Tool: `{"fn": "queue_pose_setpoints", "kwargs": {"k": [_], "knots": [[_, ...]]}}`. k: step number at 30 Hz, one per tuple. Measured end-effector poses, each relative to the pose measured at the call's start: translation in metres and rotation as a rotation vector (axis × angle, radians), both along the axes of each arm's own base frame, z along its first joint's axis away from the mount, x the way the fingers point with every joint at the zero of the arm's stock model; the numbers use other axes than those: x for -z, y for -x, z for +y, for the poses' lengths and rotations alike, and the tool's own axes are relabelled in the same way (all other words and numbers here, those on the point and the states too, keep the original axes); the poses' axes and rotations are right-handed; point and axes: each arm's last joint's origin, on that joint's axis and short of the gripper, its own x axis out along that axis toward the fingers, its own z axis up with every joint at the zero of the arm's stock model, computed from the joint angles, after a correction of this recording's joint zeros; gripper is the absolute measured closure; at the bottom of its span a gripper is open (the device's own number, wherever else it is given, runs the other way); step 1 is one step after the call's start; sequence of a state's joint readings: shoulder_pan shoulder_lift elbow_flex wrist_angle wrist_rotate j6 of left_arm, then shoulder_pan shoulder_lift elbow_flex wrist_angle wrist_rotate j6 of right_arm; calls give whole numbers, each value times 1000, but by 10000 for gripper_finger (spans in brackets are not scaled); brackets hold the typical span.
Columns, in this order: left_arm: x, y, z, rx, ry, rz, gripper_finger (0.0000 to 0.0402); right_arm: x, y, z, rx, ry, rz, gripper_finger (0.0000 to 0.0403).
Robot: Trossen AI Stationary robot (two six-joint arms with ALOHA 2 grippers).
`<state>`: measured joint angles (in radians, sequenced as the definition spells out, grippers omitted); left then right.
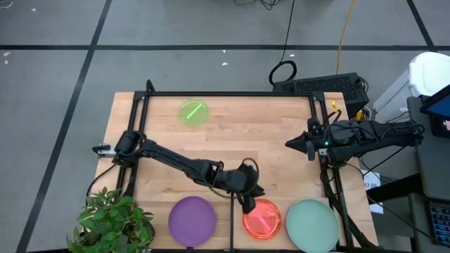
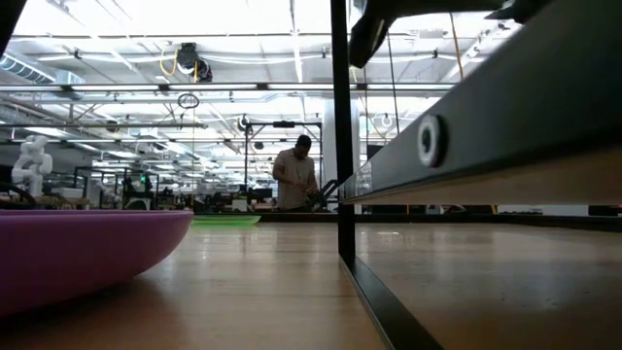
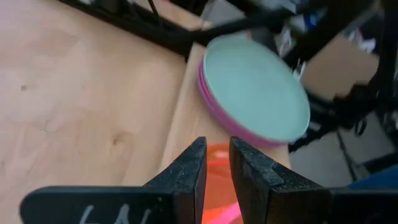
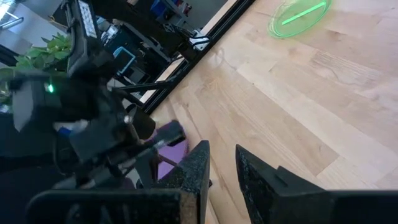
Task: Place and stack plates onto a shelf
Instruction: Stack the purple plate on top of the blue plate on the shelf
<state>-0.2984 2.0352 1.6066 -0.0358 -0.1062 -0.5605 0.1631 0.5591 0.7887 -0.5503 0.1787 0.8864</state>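
Jaws of the left gripper [image 3: 216, 171] stand slightly parted with a narrow gap, clasping nothing, directly above the translucent red-pink plate [image 1: 262, 218], whose rim glows orange-red between and beneath the fingers in the left wrist view. Jaws of the right gripper [image 4: 221, 167] likewise show a narrow gap and hold nothing; that arm waits at the table's right edge. The red-pink plate lies on the shelf [image 1: 295, 204], just right of the black divider bar [image 1: 233, 225], partly hidden by the left gripper from above. Beside it, near the front right corner, the pale teal plate [image 1: 312, 224] rests on a magenta plate [image 3: 214, 102], of which only a crescent of rim shows. The purple plate [image 1: 192, 220] sits left of the bar. The green plate [image 1: 194, 112] lies alone near the far edge, with bare table [image 1: 267, 126] around it
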Motion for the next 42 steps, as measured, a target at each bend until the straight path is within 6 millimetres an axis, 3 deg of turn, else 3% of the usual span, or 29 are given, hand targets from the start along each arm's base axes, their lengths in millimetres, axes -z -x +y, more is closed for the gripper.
{"fn": "queue_pose_setpoints", "kwargs": {"k": [7, 17, 32, 38, 42], "knots": [[-26, 1, 29, -101, 105, -48, 327, -1, 3, 0, -34, 63, -12, 342], [-37, 10, 66, -304, 323, 74, 327, -3, 10, 4, -243, 124, -37, 342], [-56, 68, 76, -483, 406, 443, 327, -5, 23, 5, -403, 173, -82, 342], [-53, 95, 77, -416, 372, 706, 327, -4, 23, 5, -407, 179, -70, 342], [-54, 103, 72, -267, 319, 766, 327, -2, 24, 5, -408, 177, -46, 342]]}}
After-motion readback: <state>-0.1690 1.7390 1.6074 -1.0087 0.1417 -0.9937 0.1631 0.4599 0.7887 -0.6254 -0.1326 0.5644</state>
